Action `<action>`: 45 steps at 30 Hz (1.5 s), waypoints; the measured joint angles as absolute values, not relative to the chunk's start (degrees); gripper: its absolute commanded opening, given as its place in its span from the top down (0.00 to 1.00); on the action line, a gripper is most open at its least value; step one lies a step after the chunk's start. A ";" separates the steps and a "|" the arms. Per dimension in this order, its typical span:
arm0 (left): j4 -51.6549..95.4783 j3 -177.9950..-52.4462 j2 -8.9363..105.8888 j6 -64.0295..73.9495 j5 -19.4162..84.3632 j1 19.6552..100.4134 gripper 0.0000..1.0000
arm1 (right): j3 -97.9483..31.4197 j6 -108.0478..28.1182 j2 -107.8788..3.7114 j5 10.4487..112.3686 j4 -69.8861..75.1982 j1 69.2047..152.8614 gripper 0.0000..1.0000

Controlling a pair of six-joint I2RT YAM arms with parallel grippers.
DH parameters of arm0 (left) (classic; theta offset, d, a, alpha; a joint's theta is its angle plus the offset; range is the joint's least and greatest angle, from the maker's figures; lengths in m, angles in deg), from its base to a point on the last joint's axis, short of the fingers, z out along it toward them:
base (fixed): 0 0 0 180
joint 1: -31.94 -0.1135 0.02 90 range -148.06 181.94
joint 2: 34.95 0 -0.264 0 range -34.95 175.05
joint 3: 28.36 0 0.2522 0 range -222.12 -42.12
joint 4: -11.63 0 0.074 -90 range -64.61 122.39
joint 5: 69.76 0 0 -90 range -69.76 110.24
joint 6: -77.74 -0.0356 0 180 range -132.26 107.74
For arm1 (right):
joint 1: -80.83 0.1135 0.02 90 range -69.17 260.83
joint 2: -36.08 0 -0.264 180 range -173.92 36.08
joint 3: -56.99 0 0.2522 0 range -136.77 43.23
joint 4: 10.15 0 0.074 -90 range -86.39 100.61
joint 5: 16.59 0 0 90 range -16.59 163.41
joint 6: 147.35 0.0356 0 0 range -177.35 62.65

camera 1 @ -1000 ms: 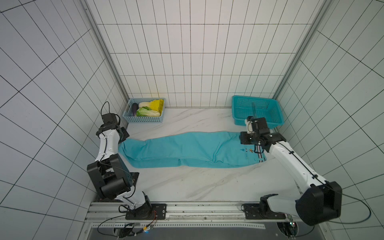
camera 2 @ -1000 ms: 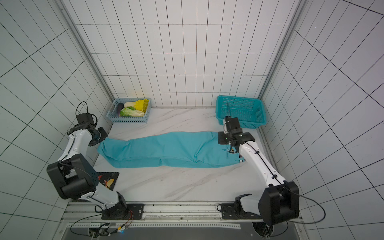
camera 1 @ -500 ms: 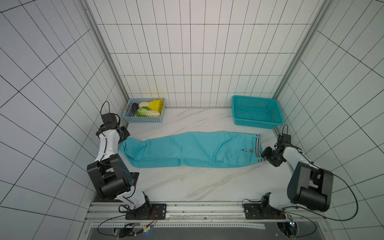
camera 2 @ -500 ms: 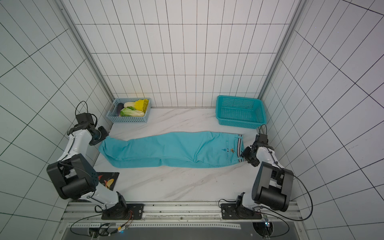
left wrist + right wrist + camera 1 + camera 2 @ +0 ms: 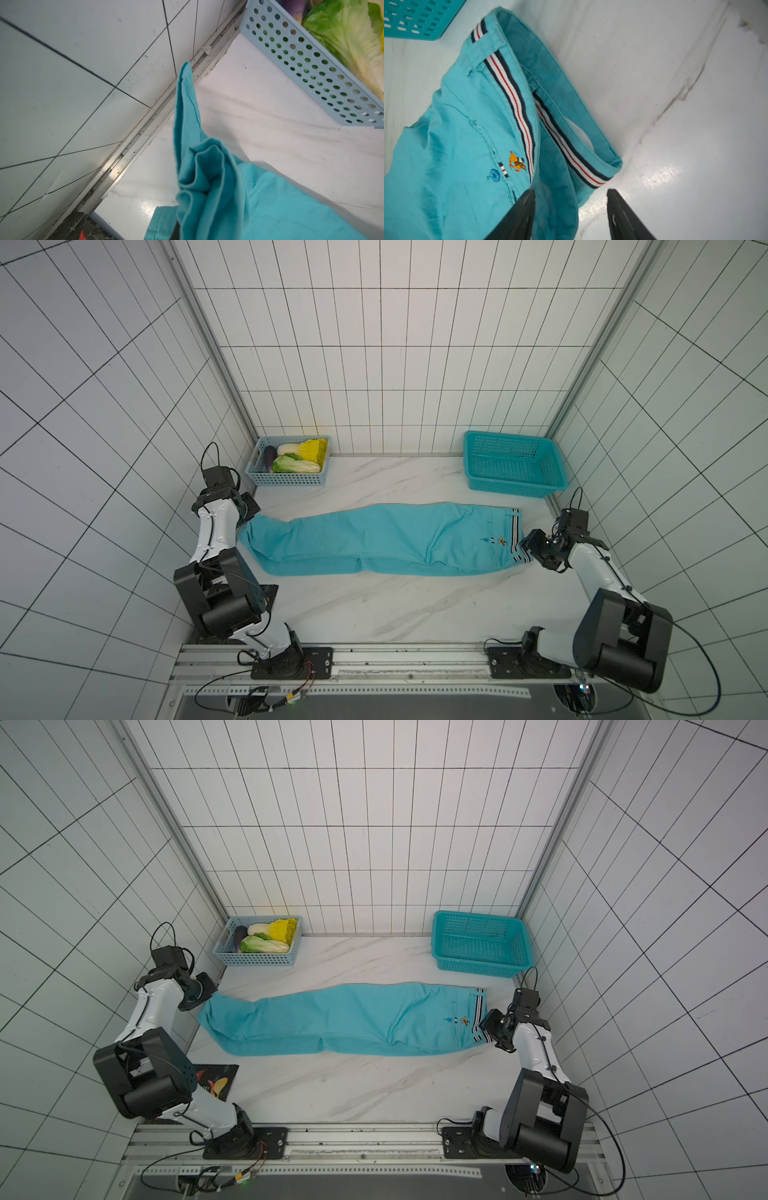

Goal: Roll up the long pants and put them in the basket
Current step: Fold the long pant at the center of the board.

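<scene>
The long pants (image 5: 374, 539) lie flat on the worktop (image 5: 374, 614), just in front of the teal basket (image 5: 515, 489). The left gripper (image 5: 246, 512) pinches the leg ends (image 5: 187, 124), far from the basket. The right gripper (image 5: 570, 191) holds nothing, jaws wide, at the waistband (image 5: 517, 108). It should bite both layers before rolling.

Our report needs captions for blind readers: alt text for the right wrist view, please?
The right end effector, jaws open, straddles a corner of the striped waistband of the teal long pants, which lie on a white marble table.
</scene>
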State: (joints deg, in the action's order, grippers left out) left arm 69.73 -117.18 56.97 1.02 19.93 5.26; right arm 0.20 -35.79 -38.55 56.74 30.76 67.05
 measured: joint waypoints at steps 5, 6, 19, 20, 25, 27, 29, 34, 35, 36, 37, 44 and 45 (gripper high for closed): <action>69.75 -117.18 56.94 1.02 19.91 5.26 1.00 | 1.16 -35.81 -40.34 54.73 30.22 67.47 0.42; 69.75 -117.18 56.97 1.02 19.93 5.26 1.00 | 1.14 -35.83 -41.11 54.32 30.00 67.64 0.43; 69.75 -117.18 56.97 1.02 20.08 5.26 1.00 | 1.91 -32.66 -38.03 52.55 29.06 69.85 0.82; 69.75 -117.18 56.94 1.02 20.10 5.26 1.00 | 2.04 -32.47 -38.62 52.15 28.60 70.04 0.82; 69.75 -117.18 56.94 1.00 20.10 5.26 1.00 | 2.43 -31.15 -37.46 53.46 29.26 70.77 0.67; 69.75 -117.18 56.94 1.00 20.10 5.24 1.00 | 2.41 -30.94 -34.33 56.35 31.18 70.83 0.64; 69.75 -117.18 56.94 1.02 20.12 5.24 1.00 | 2.28 -30.78 -30.03 59.76 33.28 70.83 0.59; 69.75 -117.18 56.94 1.02 20.32 5.19 1.00 | -0.54 -31.20 -25.57 61.53 36.05 70.81 0.47; 69.75 -117.18 56.94 1.02 20.32 5.19 1.00 | -1.09 -31.24 -26.48 60.89 36.16 70.81 0.47; 69.75 -117.18 56.94 1.02 20.32 5.19 1.00 | -1.50 -31.35 -27.93 60.28 36.23 70.81 0.46; 69.75 -117.18 56.94 1.02 20.32 5.19 1.00 | -1.57 -31.42 -29.85 59.87 36.01 70.81 0.45; 69.75 -117.18 56.94 1.02 20.36 5.19 1.00 | -1.33 -32.33 -36.01 59.89 35.73 70.83 0.41; 69.75 -117.18 56.94 1.02 20.41 5.19 1.00 | -1.26 -32.60 -36.36 59.87 35.22 70.85 0.44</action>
